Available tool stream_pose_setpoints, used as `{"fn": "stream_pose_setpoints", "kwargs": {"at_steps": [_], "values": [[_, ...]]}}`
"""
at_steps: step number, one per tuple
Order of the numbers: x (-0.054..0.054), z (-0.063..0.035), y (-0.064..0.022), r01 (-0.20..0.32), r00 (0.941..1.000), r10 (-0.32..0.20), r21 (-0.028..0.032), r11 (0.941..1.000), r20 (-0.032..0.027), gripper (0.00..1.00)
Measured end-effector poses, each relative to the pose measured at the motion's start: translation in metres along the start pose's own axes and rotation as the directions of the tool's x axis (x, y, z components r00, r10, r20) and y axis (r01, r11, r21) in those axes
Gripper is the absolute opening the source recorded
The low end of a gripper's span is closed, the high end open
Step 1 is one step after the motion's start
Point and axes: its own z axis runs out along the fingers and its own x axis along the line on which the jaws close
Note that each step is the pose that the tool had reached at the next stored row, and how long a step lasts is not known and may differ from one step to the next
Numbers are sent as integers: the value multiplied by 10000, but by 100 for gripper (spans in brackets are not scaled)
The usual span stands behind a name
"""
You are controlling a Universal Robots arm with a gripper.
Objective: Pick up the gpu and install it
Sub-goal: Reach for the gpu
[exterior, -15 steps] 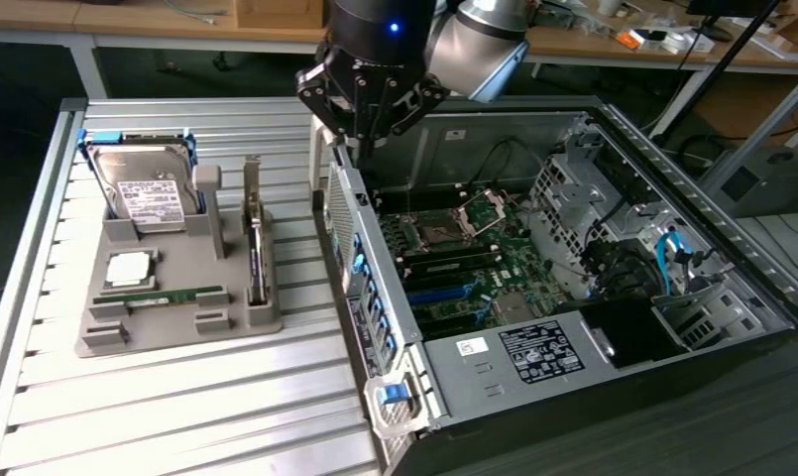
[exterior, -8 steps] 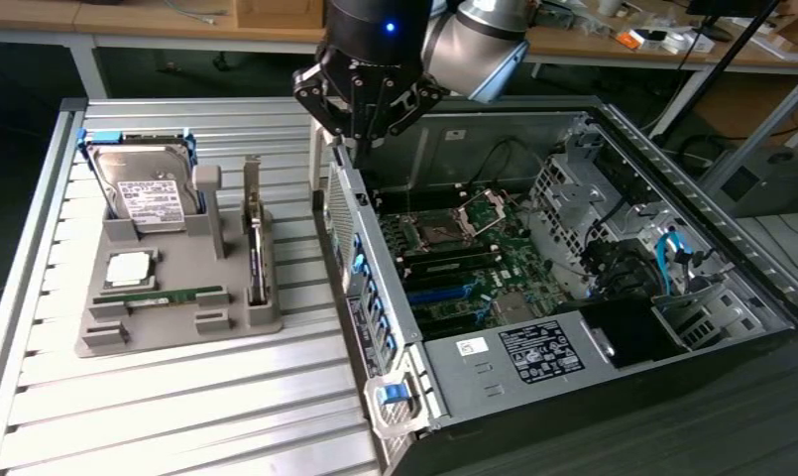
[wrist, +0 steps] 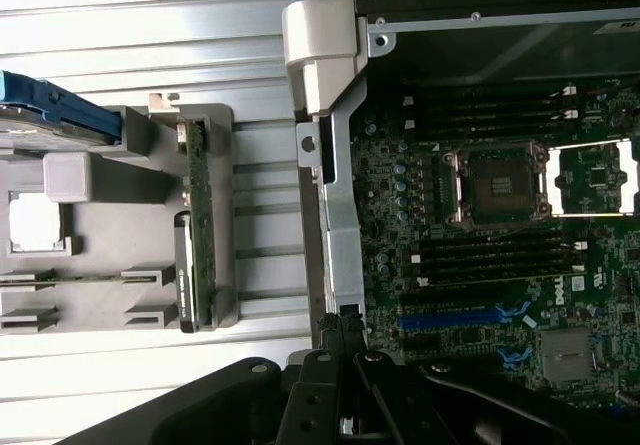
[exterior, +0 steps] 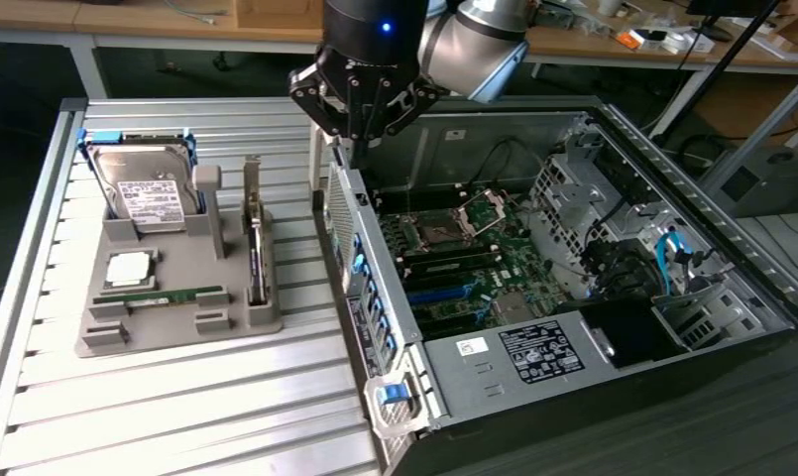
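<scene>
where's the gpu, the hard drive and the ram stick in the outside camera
thin dark gpu card standing on edge (exterior: pixel 257 261): exterior view, its upper edge.
silver hard drive with white label (exterior: pixel 154 201): exterior view, on the label.
slim green RAM stick (exterior: pixel 161 295): exterior view, mid-length.

The exterior view looks down slantwise over everything; the wrist view looks straight down, closer. Both share the tray and computer case.

You have a slatted metal table. A grey tray lies on it at the exterior view's left, and the open case stands just beside the tray.
</scene>
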Motion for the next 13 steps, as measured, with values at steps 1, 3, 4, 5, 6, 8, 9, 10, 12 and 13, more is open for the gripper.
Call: {"fn": "stream_pose_setpoints", "kwargs": {"at_steps": [1, 3, 4, 5, 6, 8, 9, 10, 12, 13], "values": [[3, 0, 0, 0, 10000, 0, 0, 10000, 0, 11], [9, 0, -1, 1, 10000, -1, 0, 10000, 0, 11], [15, 0, -1, 0, 10000, 0, 0, 10000, 0, 11], [19, 0, -1, 0, 10000, 0, 0, 10000, 0, 11], [23, 0, -2, 0, 10000, 0, 0, 10000, 0, 11], [30, -1, -2, 0, 10000, 0, 0, 10000, 0, 11], [34, -1, -2, 0, 10000, 0, 0, 10000, 0, 11], [36, -1, -3, 0, 10000, 0, 0, 10000, 0, 11], [43, -1, -3, 0, 10000, 0, 1, 10000, 0, 11], [46, -1, -3, 0, 10000, 0, 0, 10000, 0, 11]]}}
